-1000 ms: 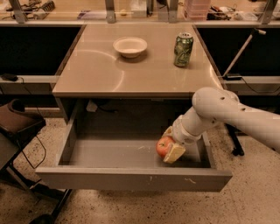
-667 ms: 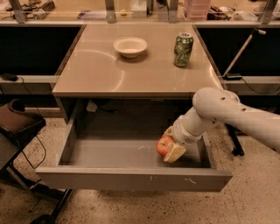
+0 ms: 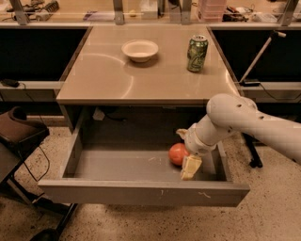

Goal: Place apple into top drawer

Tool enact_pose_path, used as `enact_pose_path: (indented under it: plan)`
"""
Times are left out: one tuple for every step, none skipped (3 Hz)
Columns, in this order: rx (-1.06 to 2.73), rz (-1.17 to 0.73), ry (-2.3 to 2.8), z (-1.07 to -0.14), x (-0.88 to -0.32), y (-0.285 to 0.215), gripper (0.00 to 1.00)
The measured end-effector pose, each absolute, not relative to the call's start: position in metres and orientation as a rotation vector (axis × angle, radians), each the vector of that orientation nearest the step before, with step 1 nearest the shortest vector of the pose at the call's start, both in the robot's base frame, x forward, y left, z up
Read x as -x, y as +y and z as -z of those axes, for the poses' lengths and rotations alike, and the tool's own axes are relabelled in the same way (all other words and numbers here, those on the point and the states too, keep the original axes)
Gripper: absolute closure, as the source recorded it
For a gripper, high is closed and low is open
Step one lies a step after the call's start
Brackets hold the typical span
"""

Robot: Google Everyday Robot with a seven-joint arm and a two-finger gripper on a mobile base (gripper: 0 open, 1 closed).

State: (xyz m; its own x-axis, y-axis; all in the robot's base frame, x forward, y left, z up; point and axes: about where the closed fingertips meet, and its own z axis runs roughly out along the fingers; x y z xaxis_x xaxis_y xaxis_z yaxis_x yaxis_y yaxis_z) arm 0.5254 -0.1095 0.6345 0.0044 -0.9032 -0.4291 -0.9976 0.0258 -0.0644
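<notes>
light warm, overhead | curved glare on beige flat tabletop (image 3: 117, 77) | deep shadow beneath tabletop, where cream two-finger gripper (image 3: 186, 153) hangs, front-right

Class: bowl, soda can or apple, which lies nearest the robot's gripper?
The apple, right beside the gripper inside the open top drawer; the white bowl and green soda can stand farther off on the tabletop.

Lab-type robot workspace: a plain beige table (image 3: 141, 82) with an open grey top drawer (image 3: 141, 192) stands on a speckled hard floor (image 3: 273, 221), flanked by utility benches (image 3: 33, 87). A cluttered counter (image 3: 235, 12) runs behind. A robot arm (image 3: 254, 124) extends into the drawer, its gripper (image 3: 186, 151) at the right end beside the apple (image 3: 177, 153).
</notes>
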Motion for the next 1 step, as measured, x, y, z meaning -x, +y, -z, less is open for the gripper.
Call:
enact_pose_path:
  plan:
    - [1.937, -0.371, 1.959, -0.6345, -0.5254, -0.1095, 0.0]
